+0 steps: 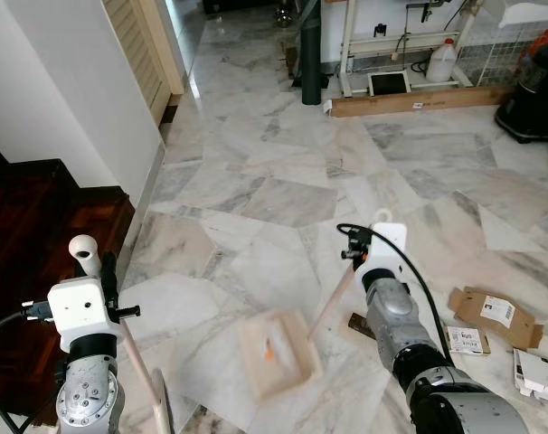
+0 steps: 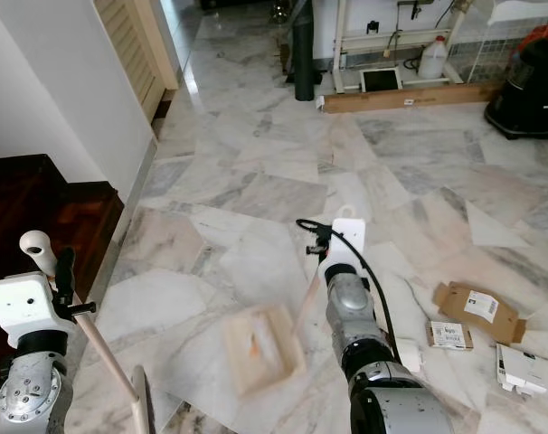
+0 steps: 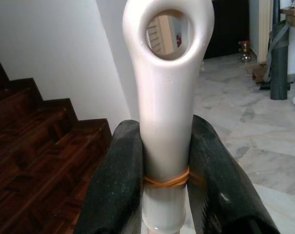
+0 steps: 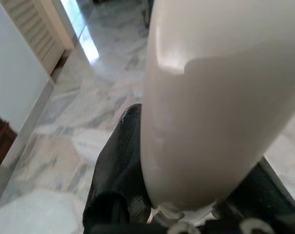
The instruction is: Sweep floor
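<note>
My left gripper (image 3: 166, 129) is shut on the white ring-topped broom handle (image 3: 167, 73), its black fingers (image 3: 119, 175) on either side above a rubber band. In the eye views that handle (image 1: 84, 253) stands at the lower left, and its wooden shaft (image 1: 138, 357) slants down to the floor. My right gripper (image 1: 357, 244) is shut on the white grip (image 4: 211, 97) of a long-handled dustpan. Its wooden stick (image 1: 330, 303) runs down to the beige pan (image 1: 276, 354), which lies on the marble floor with a small orange bit in it. Cardboard scraps (image 1: 493, 314) lie to the right.
Dark wooden stairs (image 1: 39, 226) and a white wall (image 1: 66, 81) are on the left. At the far side stand a black post (image 1: 310, 63), a white rack (image 1: 392, 45) with a jug (image 1: 443, 61), a long cardboard box (image 1: 419, 99) and a black vacuum (image 1: 534, 90). Paper scraps (image 1: 538, 372) lie at the lower right.
</note>
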